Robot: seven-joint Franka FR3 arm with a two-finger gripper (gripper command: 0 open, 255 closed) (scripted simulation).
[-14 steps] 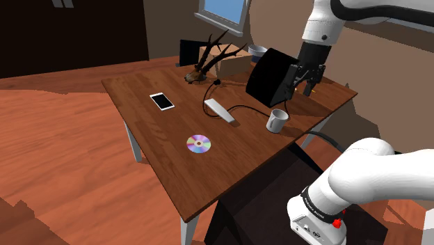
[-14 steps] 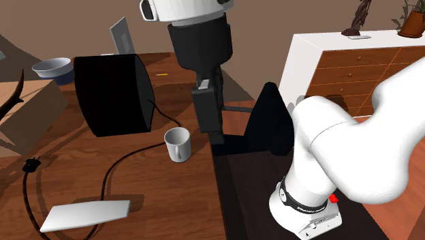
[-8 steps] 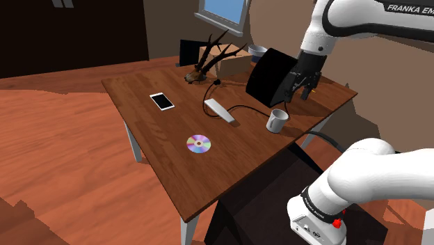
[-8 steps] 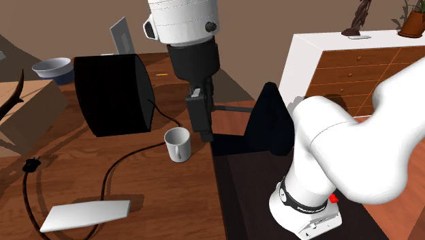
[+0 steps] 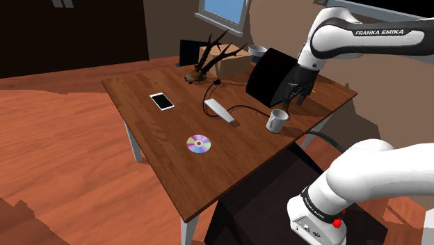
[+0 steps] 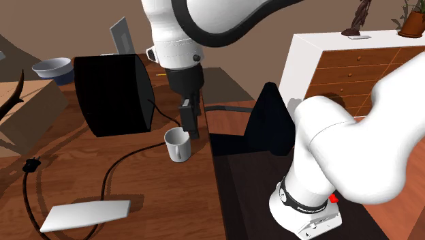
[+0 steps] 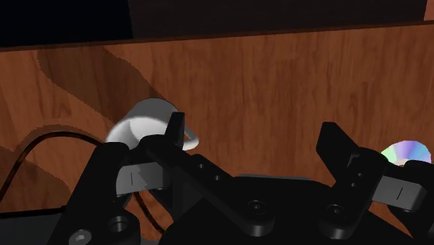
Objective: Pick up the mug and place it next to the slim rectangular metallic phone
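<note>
Your black gripper (image 6: 190,129) now sits closer to the small white mug (image 6: 178,144) than before, fingers wide apart. You hold nothing yet, so reach down next.

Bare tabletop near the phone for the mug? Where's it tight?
Bare wood rings the phone: toward the table edge on the shoulder view's left, and between phone, disc and grey slab. The corner past the disc is open too. Crowded: antlers, cable, black box, mug and the open hand.
</note>
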